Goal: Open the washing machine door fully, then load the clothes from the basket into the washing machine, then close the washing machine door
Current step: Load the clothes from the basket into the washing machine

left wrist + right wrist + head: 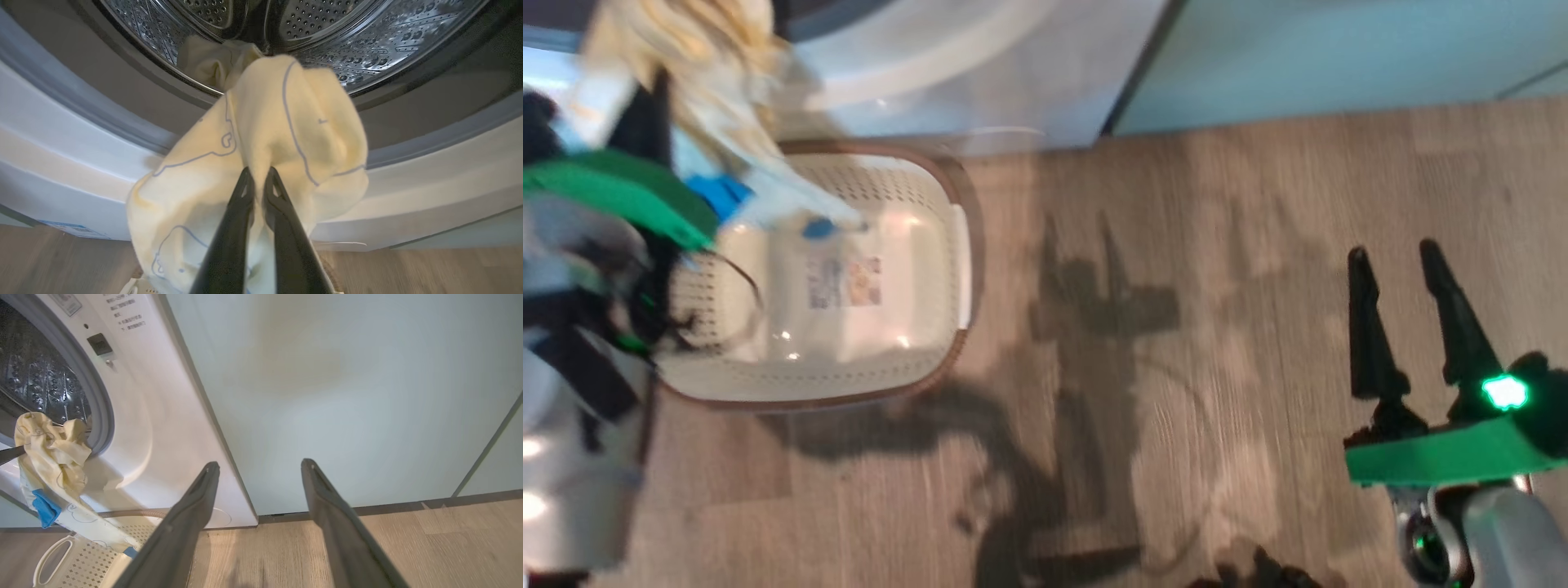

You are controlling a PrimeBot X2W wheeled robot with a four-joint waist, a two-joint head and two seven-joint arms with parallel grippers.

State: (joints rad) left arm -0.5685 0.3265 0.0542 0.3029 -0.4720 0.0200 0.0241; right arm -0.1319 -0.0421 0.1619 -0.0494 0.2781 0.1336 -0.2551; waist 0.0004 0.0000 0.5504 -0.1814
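Note:
My left gripper is shut on a bunch of pale yellow clothes, held up in front of the washing machine's grey-ringed mouth and steel drum. Another yellow piece lies at the drum's lip. The held clothes, with blue pieces, trail down to the cream basket on the floor before the washing machine. In the head view the clothes hang above the basket. My right gripper is open over the floor, nothing between its fingers. The washing machine door is out of view.
Pale green cabinet doors stand right of the washer. My right gripper faces them. Wood floor lies between the basket and my right arm. A blue label sits at the washer's lower corner.

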